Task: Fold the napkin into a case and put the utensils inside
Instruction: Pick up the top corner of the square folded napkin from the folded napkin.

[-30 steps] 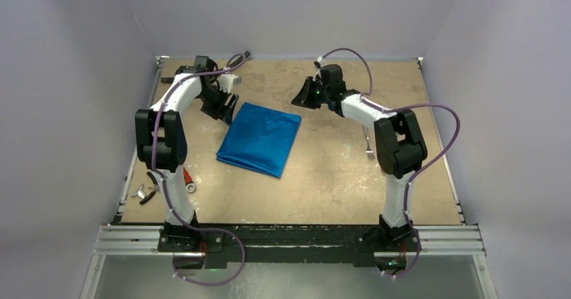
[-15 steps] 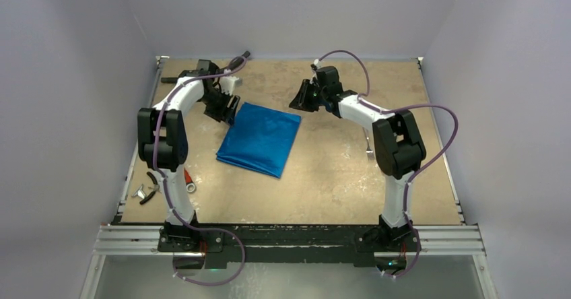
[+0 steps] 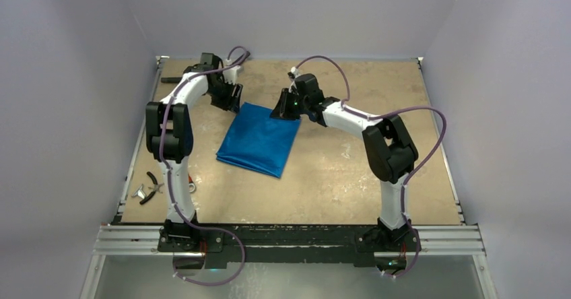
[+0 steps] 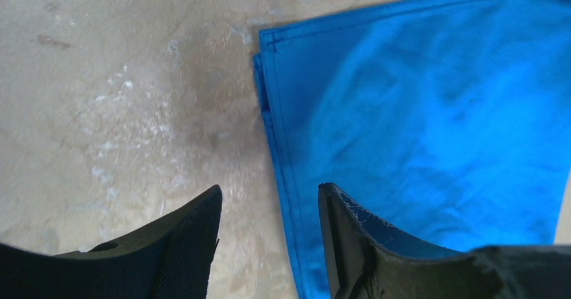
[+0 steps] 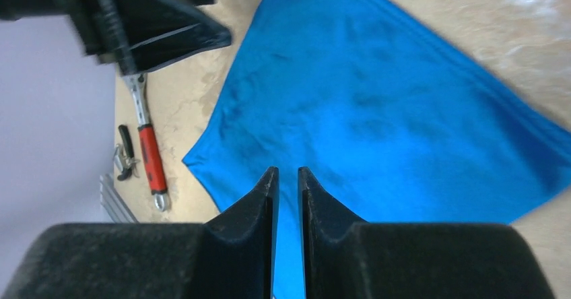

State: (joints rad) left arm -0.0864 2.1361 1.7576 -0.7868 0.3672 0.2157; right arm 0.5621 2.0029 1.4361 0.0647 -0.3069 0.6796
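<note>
Pale lilac walls (image 3: 296, 9) close in three sides. Tan, scuffed table (image 3: 337, 178).

Napkin (image 3: 262, 137) lies flat and doubled, left of centre, midway between the far and near edges. Folding step, likely.

Left pincer (image 4: 269, 191) open, astride the napkin's far-left corner. Right pincer (image 5: 287, 171) a slit apart over the napkin's far part, left of the far-right corner; grip unclear.

Next: pinch both corners, fold nearward.

Napkin (image 4: 431, 110) cut off R edge; wrench (image 5: 151, 157) top hidden.

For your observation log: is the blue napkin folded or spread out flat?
Folded: the napkin lies flat, with two hemmed edges stacked along one side.
</note>
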